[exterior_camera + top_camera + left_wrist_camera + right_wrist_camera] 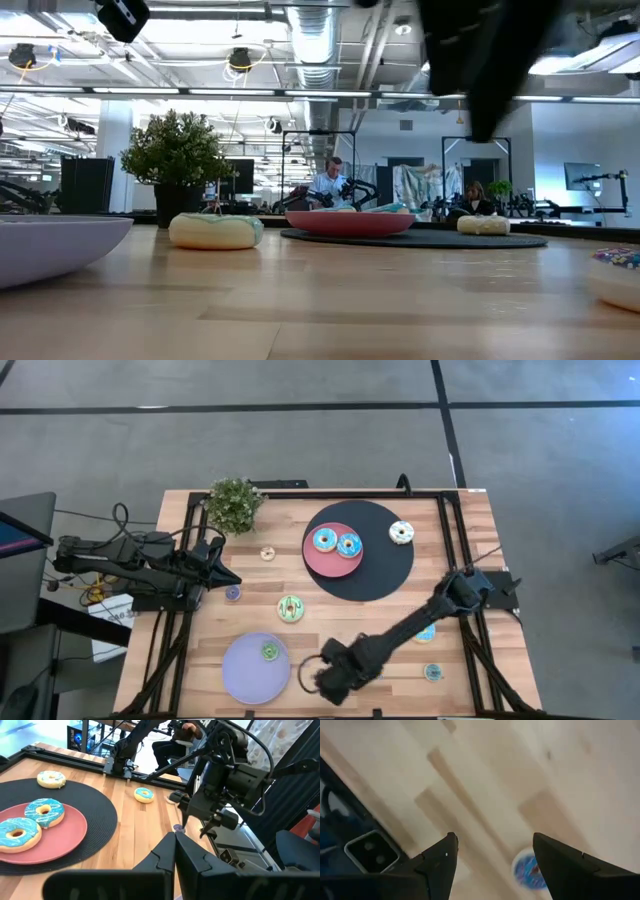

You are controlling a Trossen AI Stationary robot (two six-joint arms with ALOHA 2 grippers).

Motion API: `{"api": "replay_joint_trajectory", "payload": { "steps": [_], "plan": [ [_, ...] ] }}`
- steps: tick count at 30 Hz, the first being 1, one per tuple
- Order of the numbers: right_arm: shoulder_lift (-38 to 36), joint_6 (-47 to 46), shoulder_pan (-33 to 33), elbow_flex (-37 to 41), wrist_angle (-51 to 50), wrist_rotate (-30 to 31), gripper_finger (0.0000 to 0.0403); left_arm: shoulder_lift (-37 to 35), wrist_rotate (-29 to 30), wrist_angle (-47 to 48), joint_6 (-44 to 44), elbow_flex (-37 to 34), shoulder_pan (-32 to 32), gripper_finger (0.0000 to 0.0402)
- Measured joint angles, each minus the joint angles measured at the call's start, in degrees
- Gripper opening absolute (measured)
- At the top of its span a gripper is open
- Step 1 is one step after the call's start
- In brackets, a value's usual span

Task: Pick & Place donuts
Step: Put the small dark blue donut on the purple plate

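Your right gripper (347, 667) hangs at the table's 6 o'clock edge, fingers spread wide, holding nothing. A tiny blue donut (530, 870) lies just beside one finger; drop crooked and you could knock it off the table. The lavender plate (245, 670) sits close by at 7 o'clock. Farther off, two blue donuts (336, 542) rest on the pink plate (325, 560). At 9 o'clock, your left gripper (226, 575) waits, squeezed closed on nothing.

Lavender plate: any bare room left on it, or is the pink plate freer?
The lavender plate holds one small green donut near its rim; the rest is bare. The pink plate is crowded by two blue donuts.
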State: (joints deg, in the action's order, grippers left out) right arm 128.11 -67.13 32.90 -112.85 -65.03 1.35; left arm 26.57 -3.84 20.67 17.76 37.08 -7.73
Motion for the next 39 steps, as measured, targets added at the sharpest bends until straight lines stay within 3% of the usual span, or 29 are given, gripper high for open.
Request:
{"api": "replay_joint_trajectory", "payload": {
  "steps": [9, 17, 24, 39],
  "plan": [
    [-8.11, -20.19, 9.50, 15.33, 10.81, 1.55, 0.0249, 0.02, 0.00, 0.01, 0.02, 0.00, 0.00, 0.0000],
    [-8.86, -31.86, 15.22, 18.64, 9.56, 1.61, 0.0249, 0.00, 0.05, 0.01, 0.30, 0.00, 0.00, 0.0000],
    [-5.28, -32.22, 13.45, 18.68, 10.30, 1.68, 0.0250, 0.02, 0.92, 0.01, 0.52, 0.00, 0.00, 0.0000],
    [-5.03, -27.00, 7.56, 18.70, 7.49, 5.02, 0.0251, 0.02, 3.04, 0.02, 1.49, 0.00, 0.00, 0.0000]
  ]
}}
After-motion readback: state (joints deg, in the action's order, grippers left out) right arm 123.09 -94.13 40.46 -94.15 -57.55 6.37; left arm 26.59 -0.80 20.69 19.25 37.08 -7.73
